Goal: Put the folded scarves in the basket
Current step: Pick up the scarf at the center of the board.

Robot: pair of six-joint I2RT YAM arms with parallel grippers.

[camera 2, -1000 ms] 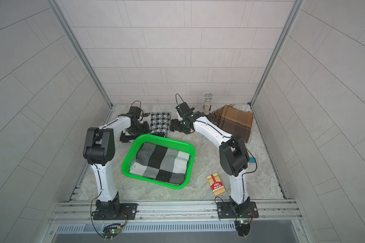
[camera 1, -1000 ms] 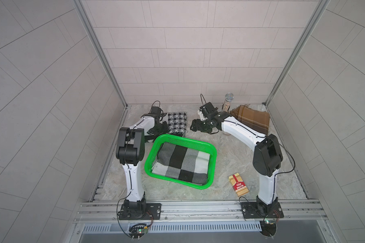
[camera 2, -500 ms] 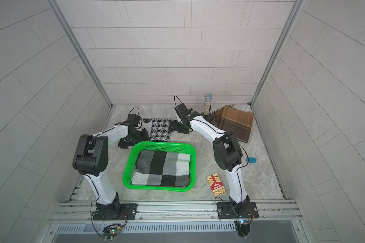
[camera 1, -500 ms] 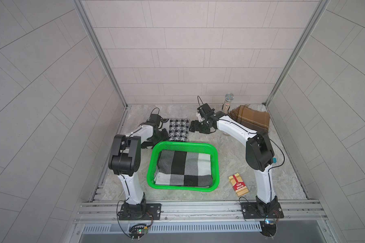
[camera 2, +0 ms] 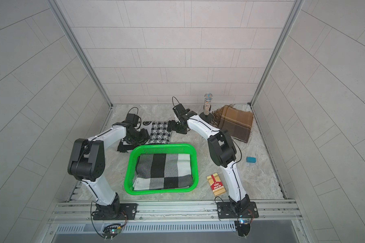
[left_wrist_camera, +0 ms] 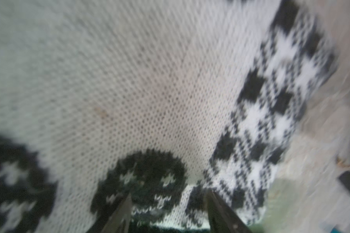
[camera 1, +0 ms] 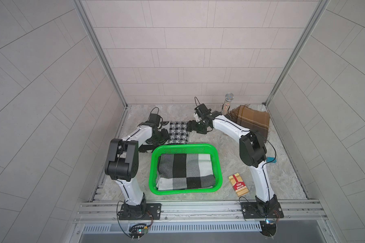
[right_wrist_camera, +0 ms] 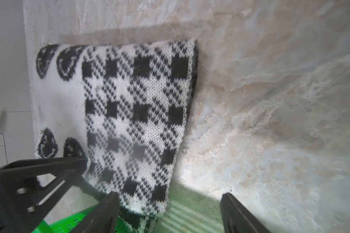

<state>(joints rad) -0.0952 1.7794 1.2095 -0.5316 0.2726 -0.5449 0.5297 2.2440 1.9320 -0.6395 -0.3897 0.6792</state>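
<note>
1. Left wrist view: the jaws of the left gripper (left_wrist_camera: 168, 196) stood apart with nothing pinched, tips right over the houndstooth scarf (left_wrist_camera: 150, 90). Blurry shot tho.
2. Right wrist view: the right gripper (right_wrist_camera: 169, 194) gaped wide too, one finger (right_wrist_camera: 107, 209) at the scarf's edge.
3. Both top views: the scarf (camera 1: 178, 132) (camera 2: 160, 132) lay flat on the table (camera 1: 223, 151) between the grippers. It was just behind the basket (camera 1: 184, 145), not in it. A grey checked cloth (camera 1: 185, 170) already filled the basket.
4. Looked like a soft, light, floppy knit. Probably best pinched at both side edges so the fold held.
</note>
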